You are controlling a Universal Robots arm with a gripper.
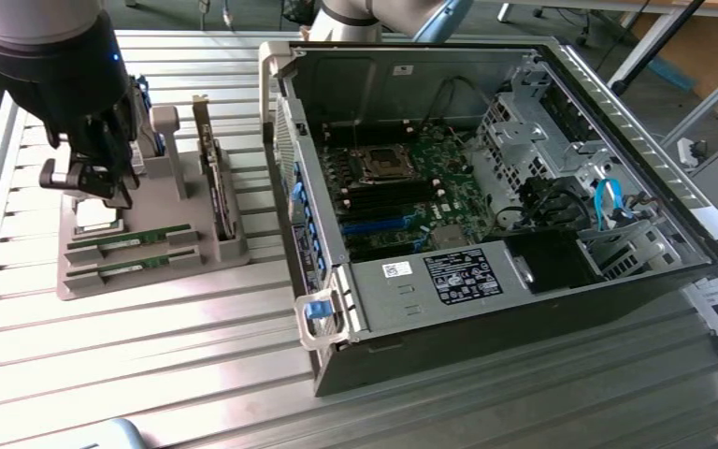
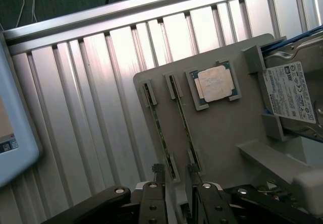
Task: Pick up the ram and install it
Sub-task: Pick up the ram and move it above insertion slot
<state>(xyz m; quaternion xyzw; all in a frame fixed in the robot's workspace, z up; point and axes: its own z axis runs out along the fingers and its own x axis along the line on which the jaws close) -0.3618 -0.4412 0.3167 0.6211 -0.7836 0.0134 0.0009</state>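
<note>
**Open gripper over the ram, nothing picked up yet**

The gripper (image 1: 89, 187) is at the upper left of the exterior view, just above the grey holder (image 1: 228, 251) that sits on the bench (image 1: 147, 355). Its fingers (image 2: 158, 172) are only partly open and hold nothing. Two ram sticks lie side by side in the holder at the left of that view: the upper ram stick (image 1: 128, 238) and the lower ram stick (image 1: 128, 266). I think no part of the job is done. The ram has not been lifted, and putting it in the open computer case (image 1: 396, 281), in the middle and right of the view, is left too. Counting: one gripper, two ram sticks, one square processor chip (image 2: 214, 82), one hard drive (image 2: 292, 88), one holder and one computer case.
</note>
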